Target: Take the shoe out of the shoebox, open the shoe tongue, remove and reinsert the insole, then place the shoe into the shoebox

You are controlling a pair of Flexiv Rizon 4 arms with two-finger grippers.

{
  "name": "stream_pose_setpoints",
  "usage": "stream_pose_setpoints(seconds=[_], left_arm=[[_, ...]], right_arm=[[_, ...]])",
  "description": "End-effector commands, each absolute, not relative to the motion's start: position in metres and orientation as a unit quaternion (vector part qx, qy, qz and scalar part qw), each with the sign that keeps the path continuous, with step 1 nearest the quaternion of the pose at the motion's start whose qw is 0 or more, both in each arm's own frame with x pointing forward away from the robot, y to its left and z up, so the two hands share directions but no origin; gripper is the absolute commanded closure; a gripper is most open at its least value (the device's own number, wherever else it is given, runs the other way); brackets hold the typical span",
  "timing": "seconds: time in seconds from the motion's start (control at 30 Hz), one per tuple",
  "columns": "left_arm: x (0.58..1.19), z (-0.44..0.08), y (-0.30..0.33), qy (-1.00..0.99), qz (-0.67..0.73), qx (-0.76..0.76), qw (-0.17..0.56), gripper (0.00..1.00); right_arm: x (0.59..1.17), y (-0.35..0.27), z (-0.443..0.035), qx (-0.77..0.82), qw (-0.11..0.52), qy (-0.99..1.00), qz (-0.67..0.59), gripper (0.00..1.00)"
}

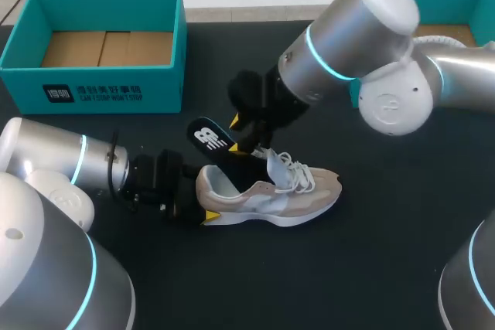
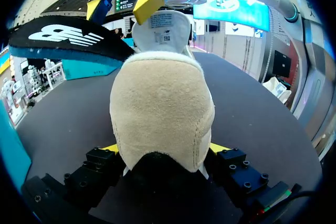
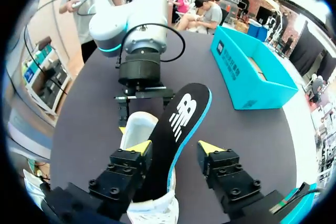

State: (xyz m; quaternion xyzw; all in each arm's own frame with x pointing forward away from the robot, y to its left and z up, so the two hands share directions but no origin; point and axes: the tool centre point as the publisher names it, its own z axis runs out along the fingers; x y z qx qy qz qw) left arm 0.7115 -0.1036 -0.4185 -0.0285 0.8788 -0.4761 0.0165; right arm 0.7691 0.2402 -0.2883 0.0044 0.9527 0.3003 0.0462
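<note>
- Head view first: where's the shoe (image 1: 267, 195)?
- On the table (image 1: 387, 268), heel (image 2: 160, 108) clamped in the left hand (image 2: 164, 149).
- Right hand (image 3: 176, 148)?
- Over the tongue (image 1: 276, 161), fingers (image 3: 137, 148) apart, insole (image 3: 181, 124) between them; its lower end is hidden in the shoe.

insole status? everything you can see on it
The insole is black on top with a white logo and a teal edge. It is thin and looks like foam. It is partly out of the shoe: the front end sits down in the opening, and the heel end tilts up and out above the shoe's heel. It lies between the right gripper's fingers, against one of them, with a gap to the other.
</note>
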Motion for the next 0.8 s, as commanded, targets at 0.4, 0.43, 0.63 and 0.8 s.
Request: stream_pose_setpoints(seconds=[0.4,0.43,0.63,0.8], left_arm=[[0.7108,-0.4197,-0.1036,0.879,-0.476,-0.028,0.017,1.0],[0.7108,-0.4197,-0.1036,0.879,-0.476,-0.028,0.017,1.0],[0.7108,-0.4197,-0.1036,0.879,-0.476,-0.028,0.017,1.0],[0.7108,-0.4197,-0.1036,0.879,-0.476,-0.028,0.017,1.0]], right_arm=[[0.7675,0.2234,-0.289,0.0,0.044,0.945,0.325,0.0],[0.7675,0.2234,-0.289,0.0,0.044,0.945,0.325,0.0],[0.773,0.2298,-0.2883,0.016,0.006,0.945,0.328,0.0],[0.771,0.2334,-0.2845,0.055,-0.052,0.941,0.33,0.0]])
